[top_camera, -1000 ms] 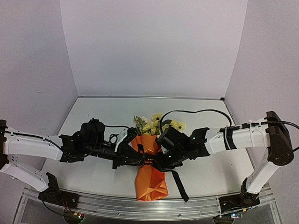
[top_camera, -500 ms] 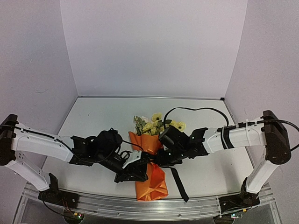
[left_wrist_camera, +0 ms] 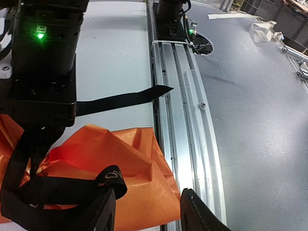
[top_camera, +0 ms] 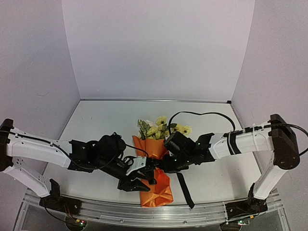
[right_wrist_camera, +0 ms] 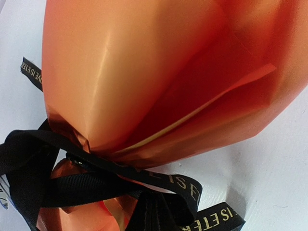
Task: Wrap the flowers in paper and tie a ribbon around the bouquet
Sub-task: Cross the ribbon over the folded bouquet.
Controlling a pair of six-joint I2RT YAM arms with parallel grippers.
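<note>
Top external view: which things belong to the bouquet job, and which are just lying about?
Job in hand: flowers; orange paper wrapped round them; black ribbon.
Lying about: metal rail along the near edge.

orange paper (right_wrist_camera: 139,77) cone | black lettered ribbon (right_wrist_camera: 163,180) cinched around waist

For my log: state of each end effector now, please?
Left end effector: open, holding nothing.
Right end effector: closed; whether on narrow black fabric ribbon, cannot tell.
</note>
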